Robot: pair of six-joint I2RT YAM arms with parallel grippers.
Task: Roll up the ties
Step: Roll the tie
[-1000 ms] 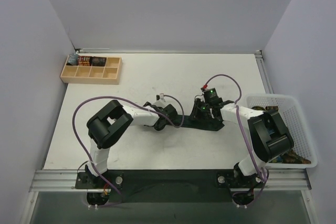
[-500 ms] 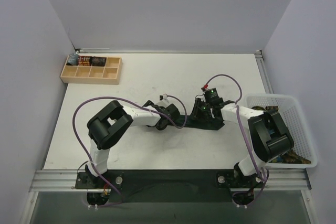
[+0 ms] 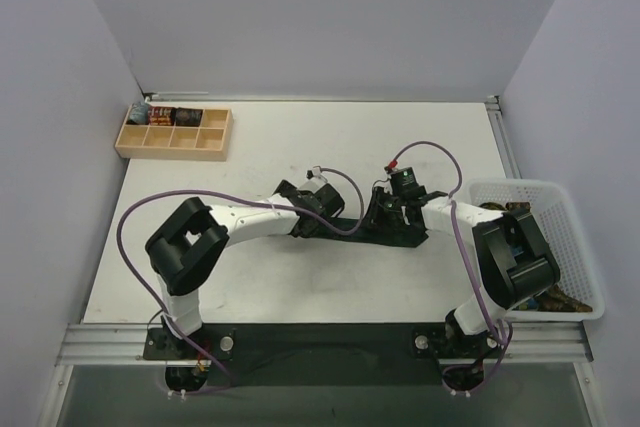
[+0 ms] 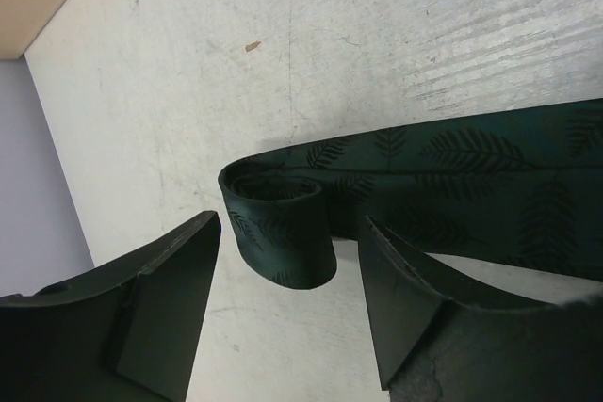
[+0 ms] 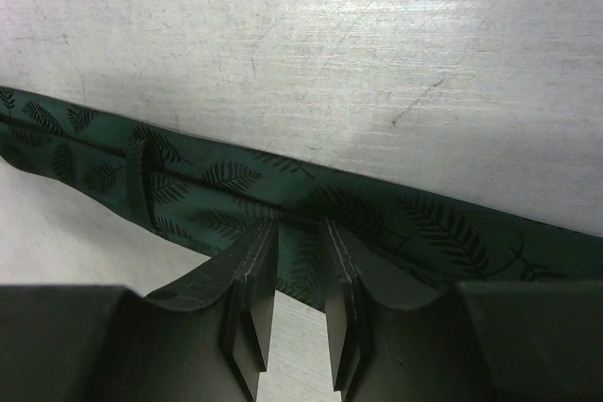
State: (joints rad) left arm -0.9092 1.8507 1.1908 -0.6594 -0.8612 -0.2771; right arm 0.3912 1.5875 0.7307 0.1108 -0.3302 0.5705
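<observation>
A dark green tie (image 4: 471,176) with a fern pattern lies flat across the table between both arms. Its left end is wound into a small roll (image 4: 283,233) that stands on its edge. My left gripper (image 4: 290,223) is open, with a finger on each side of the roll and not touching it. My right gripper (image 5: 294,225) is further along the tie (image 5: 424,233). Its jaws are only narrowly apart, tips down on the cloth, with nothing between them. From above, the tie (image 3: 400,239) shows under the left gripper (image 3: 325,209) and the right gripper (image 3: 385,212).
A wooden compartment tray (image 3: 170,152) sits at the back left with rolled ties (image 3: 165,115) in its far row. A white basket (image 3: 520,185) at the right edge holds more ties. Purple cables loop off both arms.
My left gripper has opened and let go of the rolled end, and its arm has stretched a little right and upward. The right gripper has not moved.
</observation>
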